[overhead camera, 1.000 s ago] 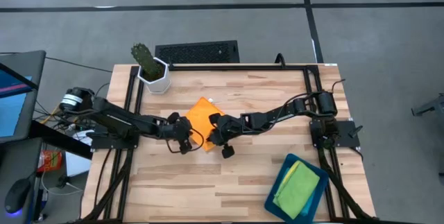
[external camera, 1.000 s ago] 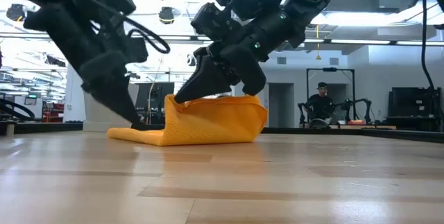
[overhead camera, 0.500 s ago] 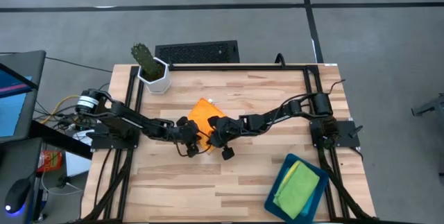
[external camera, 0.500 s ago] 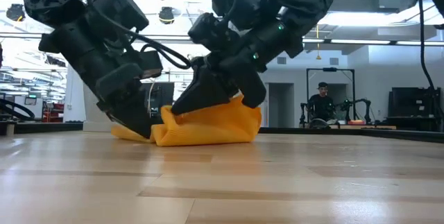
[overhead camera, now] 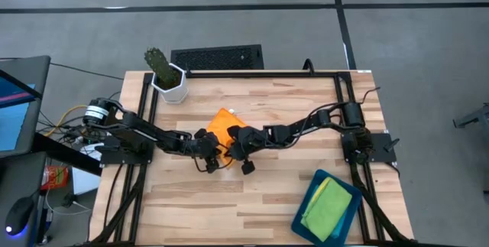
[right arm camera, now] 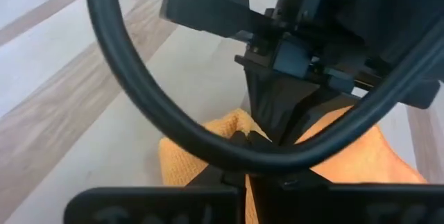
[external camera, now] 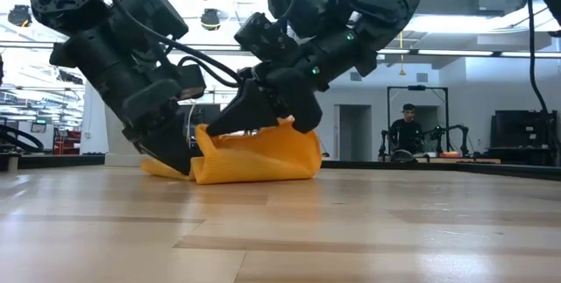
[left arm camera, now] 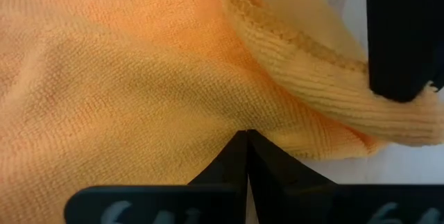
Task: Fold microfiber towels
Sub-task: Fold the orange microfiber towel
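Where both arms meet at the middle of the wooden table (overhead camera: pixel 267 193), an orange towel (overhead camera: pixel 220 122) bunched into a loose fold, its lower part flat on the boards and an upper flap lifted. On that towel's near-left edge, the left gripper (overhead camera: pixel 208 155), fingers (left arm camera: pixel 239 156) pressed together with nothing between the tips. Just beside it, the right gripper (overhead camera: pixel 232 152), fingers (right arm camera: pixel 244 156) narrowed on the raised flap and holding it above the flat layer. Between the two grippers, hardly any gap, with a black cable looping across in front of the right wrist camera. Hard to tell from the level view how many layers sit in the right grip. At the near right corner, a dark teal tray (overhead camera: pixel 309 197) carrying a green towel (overhead camera: pixel 327 209) over a light blue towel (overhead camera: pixel 341 212). At the far left corner, a white pot (overhead camera: pixel 171 86) with a cactus (overhead camera: pixel 157 60). Far behind the table, a seated person (external camera: pixel 406 132).
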Robot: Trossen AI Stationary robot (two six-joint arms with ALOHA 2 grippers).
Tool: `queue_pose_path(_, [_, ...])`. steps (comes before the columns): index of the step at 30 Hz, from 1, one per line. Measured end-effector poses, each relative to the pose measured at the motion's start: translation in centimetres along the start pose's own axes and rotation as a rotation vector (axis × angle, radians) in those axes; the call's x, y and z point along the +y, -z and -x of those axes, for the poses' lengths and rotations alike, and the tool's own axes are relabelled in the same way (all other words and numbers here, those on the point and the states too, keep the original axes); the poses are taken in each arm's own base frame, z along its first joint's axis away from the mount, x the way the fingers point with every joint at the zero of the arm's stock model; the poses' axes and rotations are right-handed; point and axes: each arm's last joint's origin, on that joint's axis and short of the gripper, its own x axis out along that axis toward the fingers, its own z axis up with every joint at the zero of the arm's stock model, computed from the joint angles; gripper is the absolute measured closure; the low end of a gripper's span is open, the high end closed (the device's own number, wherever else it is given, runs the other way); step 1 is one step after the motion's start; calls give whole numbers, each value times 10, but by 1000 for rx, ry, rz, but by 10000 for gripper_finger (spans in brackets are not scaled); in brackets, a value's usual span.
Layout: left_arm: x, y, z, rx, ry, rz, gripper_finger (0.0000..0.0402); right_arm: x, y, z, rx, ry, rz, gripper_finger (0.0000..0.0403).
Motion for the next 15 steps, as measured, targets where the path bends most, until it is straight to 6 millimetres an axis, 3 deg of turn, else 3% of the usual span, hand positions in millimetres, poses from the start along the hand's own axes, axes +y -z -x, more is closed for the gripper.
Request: queue_pose_path(15, [4,-3,20,23,-14,63,401,-1,4,-4,-34,-27,28,365])
